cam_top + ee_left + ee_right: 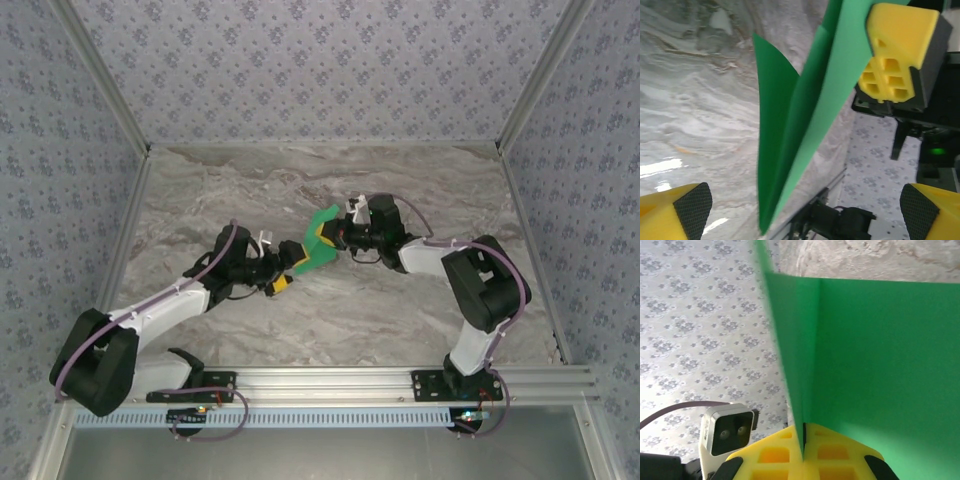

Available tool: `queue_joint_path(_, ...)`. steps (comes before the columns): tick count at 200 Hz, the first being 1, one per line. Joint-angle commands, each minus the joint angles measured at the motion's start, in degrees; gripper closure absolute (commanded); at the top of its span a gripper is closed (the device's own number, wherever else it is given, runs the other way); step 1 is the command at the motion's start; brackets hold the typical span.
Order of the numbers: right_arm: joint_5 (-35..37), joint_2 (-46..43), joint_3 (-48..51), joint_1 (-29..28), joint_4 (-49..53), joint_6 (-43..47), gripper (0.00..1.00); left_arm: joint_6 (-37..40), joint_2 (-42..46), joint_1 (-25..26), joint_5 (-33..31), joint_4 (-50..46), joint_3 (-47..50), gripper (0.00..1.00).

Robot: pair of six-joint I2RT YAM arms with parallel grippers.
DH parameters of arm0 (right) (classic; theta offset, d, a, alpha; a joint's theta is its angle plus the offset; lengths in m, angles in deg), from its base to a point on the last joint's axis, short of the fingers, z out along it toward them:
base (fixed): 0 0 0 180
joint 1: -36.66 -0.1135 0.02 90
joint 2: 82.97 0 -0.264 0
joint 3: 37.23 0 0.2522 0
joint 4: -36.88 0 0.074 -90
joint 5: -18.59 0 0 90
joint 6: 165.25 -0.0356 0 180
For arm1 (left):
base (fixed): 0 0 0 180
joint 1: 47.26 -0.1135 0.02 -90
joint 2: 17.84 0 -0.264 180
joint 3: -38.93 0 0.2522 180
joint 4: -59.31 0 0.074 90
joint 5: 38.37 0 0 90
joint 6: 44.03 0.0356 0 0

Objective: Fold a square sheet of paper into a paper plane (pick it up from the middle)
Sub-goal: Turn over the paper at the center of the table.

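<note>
Seen above the middle of the counter [330,320], apparently lifted clear of it: green paper [318,240], folded along a centre crease, with flaps spreading apart toward a point. Pinched at its right end between the closed fingers of the right hand [338,236], with the fold line leading straight into that grip in the right wrist view. Bracketed at its left end by the left hand [290,268], spread wide, with pads [692,207] well apart from the paper on either side and touching nothing.

Probably very light and limp. Likely to sag, spring open at the folds, and crumple or tear if squeezed away from the crease. Smooth too, so prone to slipping from a loose pinch. Best taken on the centre crease near the middle, where stacked layers stiffen it. Better to avoid the thin flap edges and to close gently, square to the fold.
</note>
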State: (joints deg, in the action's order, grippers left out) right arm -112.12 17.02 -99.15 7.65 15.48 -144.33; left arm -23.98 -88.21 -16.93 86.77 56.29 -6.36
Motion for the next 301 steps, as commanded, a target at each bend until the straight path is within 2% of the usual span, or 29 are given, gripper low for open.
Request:
queue_joint_path(1, -1.9, -1.26, -0.71, -0.33, -3.33, -3.95, 0.94, -6.21, 0.98, -0.17, 3.27, 9.29, 0.82, 0.01)
queue_joint_path(52, -2.87, -0.84, -0.58, -0.94, -7.48, -8.47, 0.94, -9.04, -0.19, -0.17, 3.79, 15.82, 1.11, 0.06)
queue_joint_path(91, -4.04, -0.62, -0.81, -1.42, -7.4, -8.91, 0.93, -7.62, -0.03, -0.19, 2.13, 15.16, 0.4, 0.32)
queue_joint_path(125, -5.46, -0.31, -0.27, -1.5, -7.16, -9.08, 0.93, -2.01, 1.11, -0.12, -0.79, 7.93, -1.63, 0.55)
queue_joint_path(146, -6.11, -0.4, 0.16, -1.52, -6.86, -8.99, 0.93, 2.24, 2.98, -0.25, -3.53, 2.38, -2.52, 0.63)
queue_joint_path(175, -7.25, -0.57, 0.0, -1.67, -6.03, -8.67, 0.92, 4.73, 3.49, -0.21, -4.18, 0.51, -2.84, 0.66)
queue_joint_path(217, -7.98, -0.81, -0.46, -1.93, -3.46, -7.36, 0.91, 5.63, 3.52, -0.2, -3.56, 1.04, -3.16, 0.85)
queue_joint_path(228, -7.83, -1.18, -0.55, -1.93, -1.67, -6.1, 0.86, 6.33, 3.49, -0.18, -3.58, 0.01, -3.6, 0.89)
queue_joint_path(242, -7.07, -2.49, -1.09, -1.58, 3.83, -2.22, 0.74, 8.24, 3.62, -0.23, -4.43, -3.32, -4.64, 0.91)
queue_joint_path(265, -1.89, -6.64, -3.57, -0.77, 22.73, 9.45, 0.52, 16.97, 3.08, -0.1, -9.8, -19.48, -9.47, 0.93)
queue_joint_path(285, 7.01, -10.95, -5.51, -0.58, 37.6, 19.05, 0.41, 27.62, 1.06, 0.74, -21.18, -37.71, -16.4, 0.93)
queue_joint_path(301, 15.23, -14.28, -6.57, -0.64, 46.89, 23.84, 0.33, 33.21, -1.87, 2.46, -33.69, -48.92, -21.98, 0.93)
